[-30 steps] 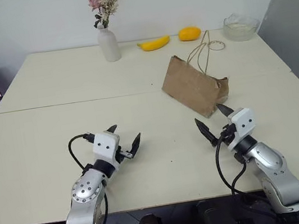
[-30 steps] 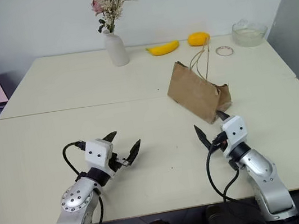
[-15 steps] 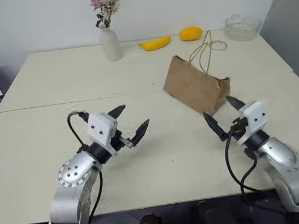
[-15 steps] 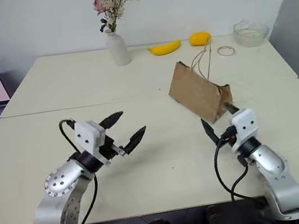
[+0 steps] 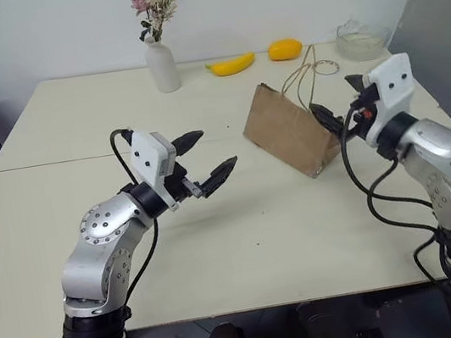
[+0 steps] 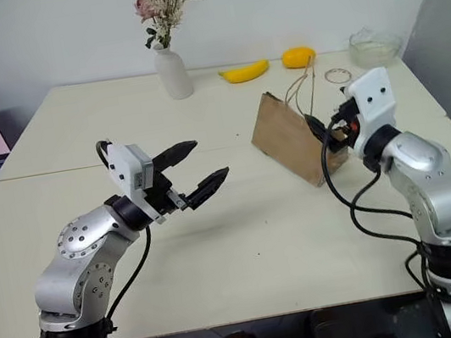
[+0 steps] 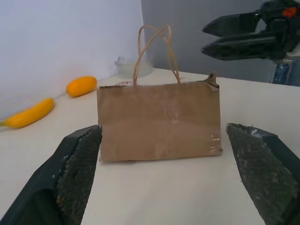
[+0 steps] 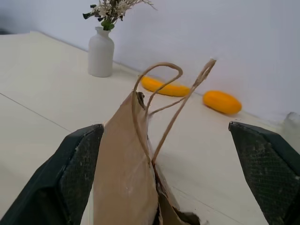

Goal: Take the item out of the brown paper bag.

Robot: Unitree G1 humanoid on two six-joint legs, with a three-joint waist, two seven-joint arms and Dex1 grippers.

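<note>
While the left gripper (image 5: 208, 157) hangs above the surface (image 5: 62, 220) at centre-left of the head view, fingers spread wide and holding nothing, it aims rightward at the brown paper bag (image 5: 288, 131). The bag sits right of centre, its long axis running from upper left to lower right, its loop handles (image 5: 307, 79) reaching toward the top of the frame. At its right end the right gripper (image 5: 337, 107) is also wide open and empty; it looks just clear of the bag's edge, though contact is hard to judge.

Brown bag (image 5: 287, 132), yellow banana (image 5: 231, 65)
</note>
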